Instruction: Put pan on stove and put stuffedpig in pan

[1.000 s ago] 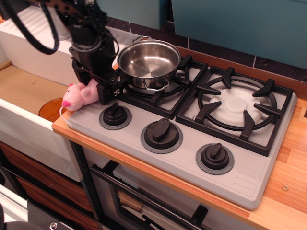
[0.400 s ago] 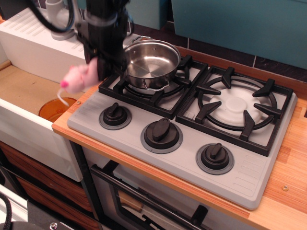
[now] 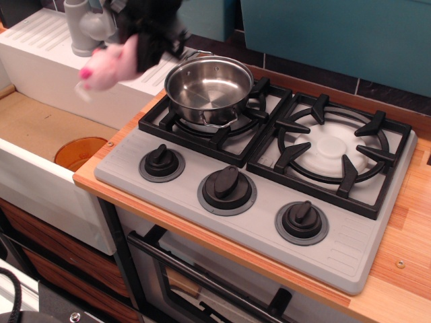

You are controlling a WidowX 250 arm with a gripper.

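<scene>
The shiny steel pan (image 3: 209, 89) stands on the left burner of the grey stove (image 3: 256, 168) and is empty inside. My black gripper (image 3: 143, 48) is at the top left, blurred by motion, shut on the pale-pink stuffedpig (image 3: 111, 68). The pig hangs in the air to the left of the pan, above the sink's rim, with its pink snout pointing left. Its white string loop trails at its left side.
The white sink (image 3: 40, 134) with an orange drain (image 3: 79, 152) lies to the left of the stove. A grey faucet (image 3: 84, 27) stands at the back left. The right burner (image 3: 331, 149) is bare. Three black knobs (image 3: 227, 188) line the front.
The pig lay on the stove's left front corner with my gripper closed on it. It has since been lifted up and carried back, and now hangs level with the pan's rim.
</scene>
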